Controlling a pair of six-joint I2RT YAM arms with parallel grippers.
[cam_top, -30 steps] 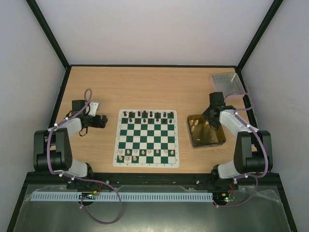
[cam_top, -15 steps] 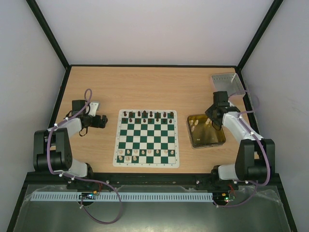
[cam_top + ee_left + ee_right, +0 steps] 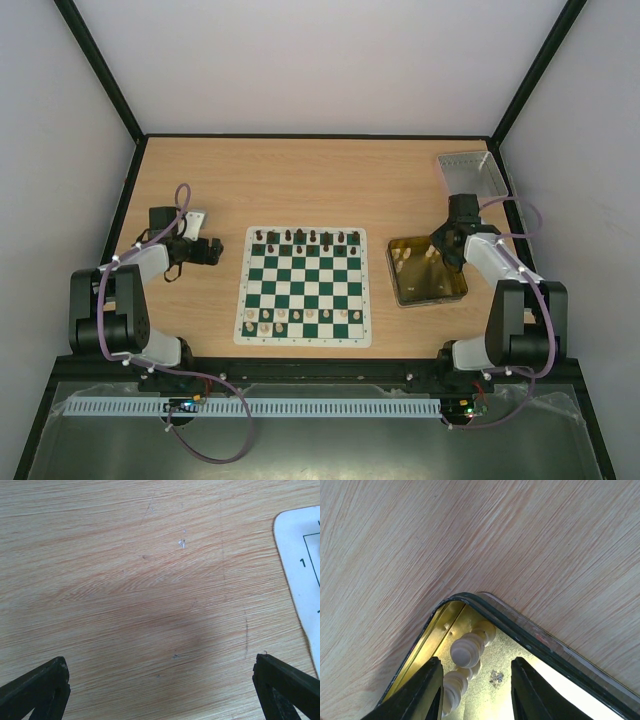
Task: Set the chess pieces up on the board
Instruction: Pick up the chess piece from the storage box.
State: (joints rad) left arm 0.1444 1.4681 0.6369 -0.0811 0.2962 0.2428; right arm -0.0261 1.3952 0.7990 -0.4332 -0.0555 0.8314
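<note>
Top view: board [image 3: 303,286] mid-table toward the near edge, chess pieces [image 3: 313,237] on its far and near rows; left wrist: left gripper [image 3: 159,660] spread wide, empty, beside a board corner; right wrist: right gripper [image 3: 477,662] half open over a corner of the gold tin [image 3: 485,602], cream pieces [image 3: 466,651] inside, none gripped.

Only one mark can be read: a black number 1 [image 3: 303,563], printed on the white border of the board [image 3: 291,537], at the right edge of the left wrist view. Further marks above and below it are cut off by the frame. From overhead, any lettering is too small to make out.
</note>
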